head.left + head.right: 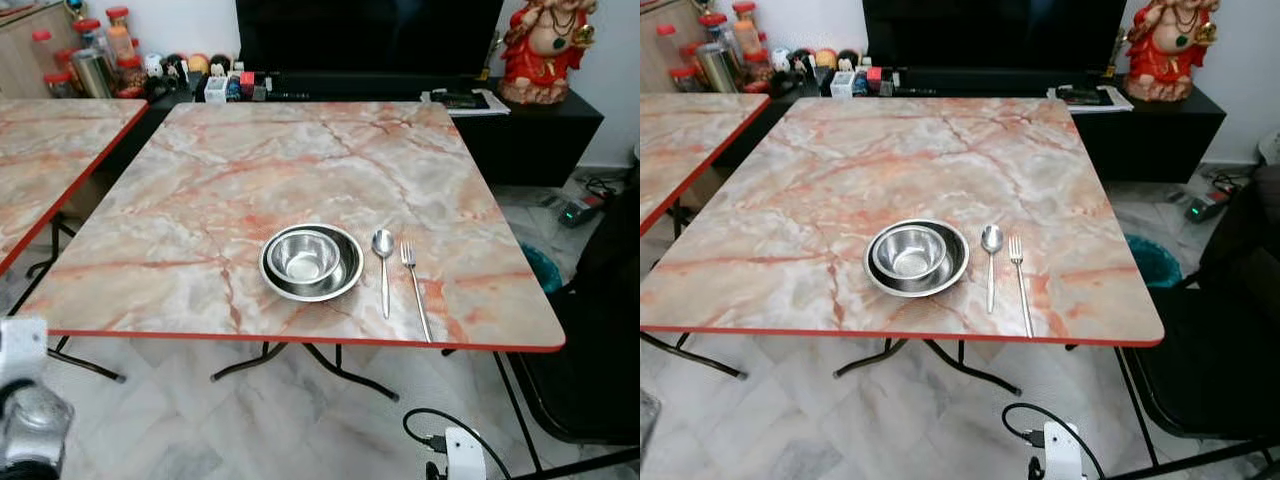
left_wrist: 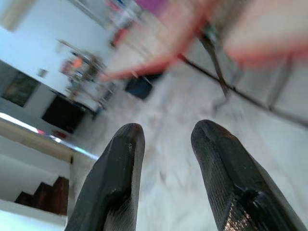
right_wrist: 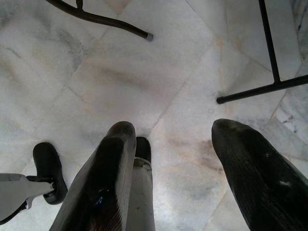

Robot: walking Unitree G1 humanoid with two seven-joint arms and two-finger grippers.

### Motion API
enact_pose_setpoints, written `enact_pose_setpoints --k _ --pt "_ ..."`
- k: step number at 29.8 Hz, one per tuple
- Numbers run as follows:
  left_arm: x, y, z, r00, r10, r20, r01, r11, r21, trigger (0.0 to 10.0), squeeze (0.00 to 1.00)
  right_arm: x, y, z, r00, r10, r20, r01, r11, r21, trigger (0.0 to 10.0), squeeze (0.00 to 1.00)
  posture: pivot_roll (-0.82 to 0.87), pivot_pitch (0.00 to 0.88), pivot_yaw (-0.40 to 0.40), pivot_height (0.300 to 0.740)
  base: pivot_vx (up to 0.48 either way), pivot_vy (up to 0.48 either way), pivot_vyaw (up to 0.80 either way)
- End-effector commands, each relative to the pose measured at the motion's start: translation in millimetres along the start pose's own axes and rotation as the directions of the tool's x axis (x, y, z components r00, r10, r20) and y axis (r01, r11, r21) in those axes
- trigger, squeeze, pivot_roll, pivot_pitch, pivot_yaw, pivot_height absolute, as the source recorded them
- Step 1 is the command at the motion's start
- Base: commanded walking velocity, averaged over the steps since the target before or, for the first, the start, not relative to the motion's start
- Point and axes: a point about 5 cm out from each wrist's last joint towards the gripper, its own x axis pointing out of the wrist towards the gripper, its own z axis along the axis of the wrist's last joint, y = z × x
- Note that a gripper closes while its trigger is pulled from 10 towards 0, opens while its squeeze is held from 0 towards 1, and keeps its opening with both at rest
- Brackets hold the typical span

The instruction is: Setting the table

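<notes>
Steel bowl [image 1: 304,258] nests in a plate [image 1: 344,285] ahead of us; no writing reads. Our left gripper [image 2: 166,132] and right gripper [image 3: 173,127] hang parted, empty, above floor [image 3: 96,72].

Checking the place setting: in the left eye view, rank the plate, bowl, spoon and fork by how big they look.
1. plate
2. bowl, sitting inside it
3. fork and spoon: both slim, fork looks slightly longer, too close to rank.
</notes>
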Motion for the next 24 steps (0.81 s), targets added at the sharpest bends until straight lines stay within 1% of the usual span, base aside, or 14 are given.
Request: enact_pose_setpoints --k 1,2,5,7,8,10,11,14,15,16,17,18,22,24 --pt "-7.6 -7.8 -14 0.997 -0.044 -0.057 0.046 0.999 0.027 10.0 0.00 -0.4 0.7 -2 1.000 0.000 -0.003 0.000 1.000 0.002 10.0 0.00 0.00 0.000 0.032 0.740 0.000 0.000 0.00" --pt "-15.9 -14.7 -26 0.992 -0.079 -0.094 0.084 0.995 0.053 10.0 0.00 -0.6 0.5 -3 1.000 -0.001 -0.004 0.001 1.000 0.006 10.0 0.00 -0.01 0.000 0.039 0.740 0.000 0.000 0.00" --pt "-27.6 -27.0 -37 0.976 -0.164 -0.140 0.174 0.983 0.061 10.0 0.00 -0.9 -0.4 -5 1.000 -0.003 -0.008 0.003 1.000 0.008 10.0 0.00 -0.01 0.000 0.039 0.740 0.000 0.000 0.00" --pt "-39.9 -41.9 -44 0.940 -0.282 -0.191 0.287 0.958 -0.002 10.0 0.00 -1.3 -1.3 -6 1.000 -0.004 -0.013 0.004 1.000 0.006 10.0 0.00 -0.01 0.000 0.037 0.740 0.000 0.000 0.00" --pt "-51.8 -56.7 -46 0.890 -0.408 -0.202 0.404 0.913 -0.061 10.0 0.00 -1.4 -1.9 -7 1.000 -0.003 -0.016 0.004 1.000 0.004 10.0 0.00 -0.01 0.000 0.035 0.740 0.000 0.000 0.00" --pt "-60.6 -66.6 -46 0.849 -0.489 -0.202 0.483 0.872 -0.081 10.0 0.00 -1.4 -2.2 -8 1.000 -0.003 -0.019 0.003 1.000 0.000 10.0 0.00 -0.01 0.000 0.034 0.740 0.000 0.000 0.00" --pt "-72.6 -78.1 -46 0.796 -0.577 -0.182 0.569 0.816 -0.101 10.0 0.00 -1.4 -2.6 -8 1.000 0.001 -0.021 -0.001 1.000 -0.006 10.0 0.00 -0.01 0.000 0.034 0.740 0.000 0.000 0.00" --pt "-91.6 -92.1 -51 0.719 -0.666 -0.201 0.667 0.742 -0.074 10.0 0.00 -1.3 -4.2 -8 1.000 0.000 -0.020 0.000 1.000 -0.007 10.0 0.00 -0.03 0.000 0.035 0.740 0.000 0.000 0.00" --pt "-104.1 -101.3 -51 0.663 -0.722 -0.196 0.709 0.690 -0.143 10.0 0.00 -1.2 -6.1 -7 1.000 -0.002 -0.017 0.002 1.000 -0.002 10.0 0.00 -0.03 0.000 0.033 0.740 0.000 0.000 0.00" --pt "-104.1 -101.3 -51 0.663 -0.722 -0.196 0.709 0.690 -0.143 10.0 0.00 -1.2 -6.1 -7 1.000 -0.002 -0.017 0.002 1.000 -0.002 10.0 0.00 -0.03 0.000 0.033 0.740 0.000 0.000 0.00" --pt "-113.4 -107.5 -52 0.615 -0.765 -0.192 0.742 0.643 -0.186 10.0 0.00 -1.2 -7.3 -7 1.000 -0.003 -0.015 0.003 1.000 0.002 10.0 0.00 -0.03 0.000 0.031 0.740 0.000 0.000 0.00" --pt "-119.0 -110.9 -52 0.589 -0.787 -0.186 0.766 0.616 -0.183 10.0 0.00 -1.2 -7.5 -7 1.000 -0.002 -0.015 0.002 1.000 -0.001 10.0 0.00 -0.03 0.000 0.032 0.740 0.000 0.000 0.00" --pt "-124.8 -114.3 -52 0.551 -0.816 -0.175 0.798 0.577 -0.177 10.0 0.00 -1.3 -7.5 -7 1.000 0.001 -0.017 -0.001 1.000 -0.006 10.0 0.00 -0.03 0.000 0.032 0.740 0.000 0.000 0.00" --pt "-137.8 -120.7 -55 0.502 -0.845 -0.185 0.821 0.533 -0.205 10.0 0.00 -1.0 -8.2 -6 1.000 0.000 -0.014 0.000 1.000 -0.003 10.0 0.00 -0.04 0.000 0.025 0.740 0.000 0.000 0.00"
